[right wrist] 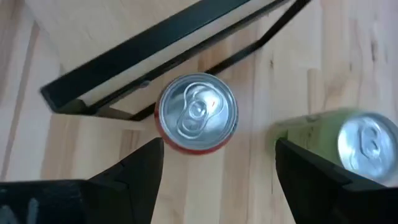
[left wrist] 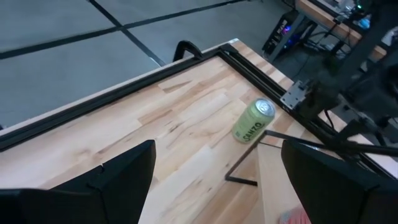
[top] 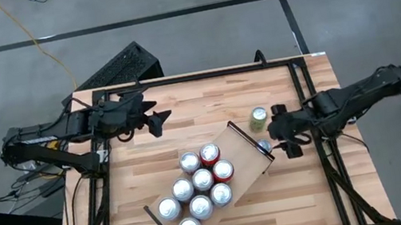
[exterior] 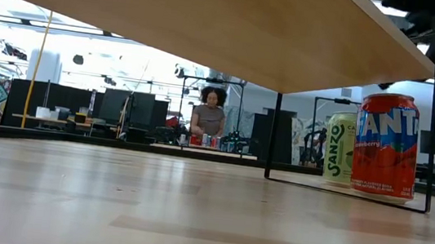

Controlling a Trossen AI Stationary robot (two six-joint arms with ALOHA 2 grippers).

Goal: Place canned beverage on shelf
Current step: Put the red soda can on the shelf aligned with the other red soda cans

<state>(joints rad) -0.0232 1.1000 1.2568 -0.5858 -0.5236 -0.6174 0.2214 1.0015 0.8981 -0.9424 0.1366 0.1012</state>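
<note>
High view, shelf: flat pale plain-wood shelf (top: 244, 158) with thin black end strips, lying diagonally on striped butcher-block bench (top: 200, 112); long axis from near-left to far-right.
High view, cans: nine silver-topped cans (top: 196, 187) upright on shelf, toward its near-left end.
High view, right hand (top: 279, 139): just right of shelf's far-right end, above red orange-soda can (top: 264, 147); green can (top: 259, 118) just beside, on bench.
High view, left hand (top: 160, 121): well apart from shelf, over bench's far-left part.
Low view: red can (exterior: 386, 145) and green can (exterior: 340, 148) upright, axes vertical; a person in background.
Left wrist view: fingers spread wide, nothing between; green can (left wrist: 253, 120) standing.
Right wrist view: fingers (right wrist: 134, 171) wide apart, flanking red can's top (right wrist: 198, 115) without touching.
</note>
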